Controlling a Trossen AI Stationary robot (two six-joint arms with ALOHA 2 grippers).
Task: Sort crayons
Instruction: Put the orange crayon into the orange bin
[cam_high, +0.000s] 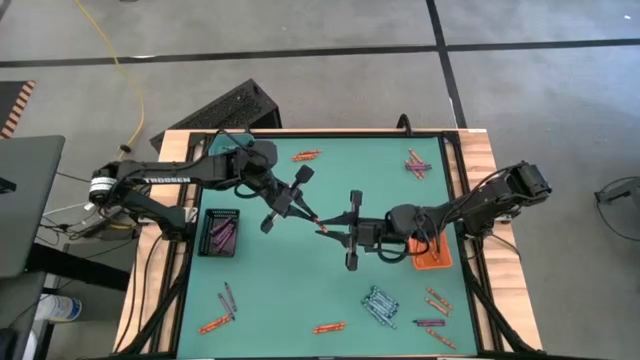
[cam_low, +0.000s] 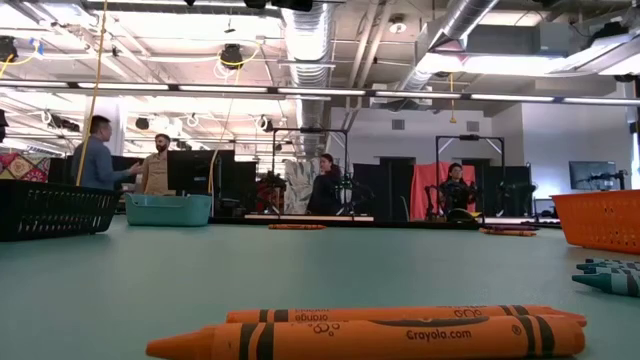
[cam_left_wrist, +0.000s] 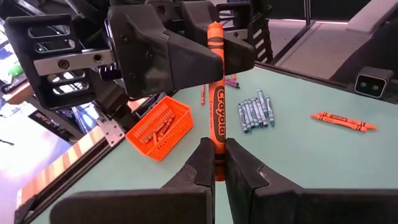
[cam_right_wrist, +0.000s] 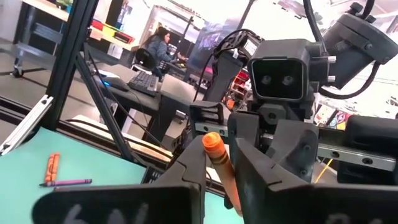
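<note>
An orange crayon (cam_high: 319, 224) hangs between my two grippers above the middle of the green table. My left gripper (cam_high: 303, 208) is shut on one end of it and my right gripper (cam_high: 340, 230) is closing on the other. The crayon shows upright in the left wrist view (cam_left_wrist: 216, 93), and its tip shows in the right wrist view (cam_right_wrist: 214, 146). Other crayons lie loose on the table: orange ones (cam_high: 306, 154), pale blue-grey ones (cam_high: 380, 305), and two orange ones close to the low camera (cam_low: 400, 335). My left gripper pinches the crayon's blunt end (cam_left_wrist: 216, 163) between its two fingers, which lie along the crayon. The crayon stands out beyond the fingertips, clear of the table. My right gripper is closing on the crayon near its pointed end (cam_right_wrist: 219, 160) between its two fingers, coming from the table's right.
A black tray (cam_high: 221, 230) with purple crayons stands at the left. An orange tray (cam_high: 432, 250) with orange crayons stands at the right, under my right arm. A teal tray (cam_low: 168, 208) shows far off in the low view. Mixed crayons lie at the far right (cam_high: 418, 165) and along the near edge (cam_high: 329, 327).
</note>
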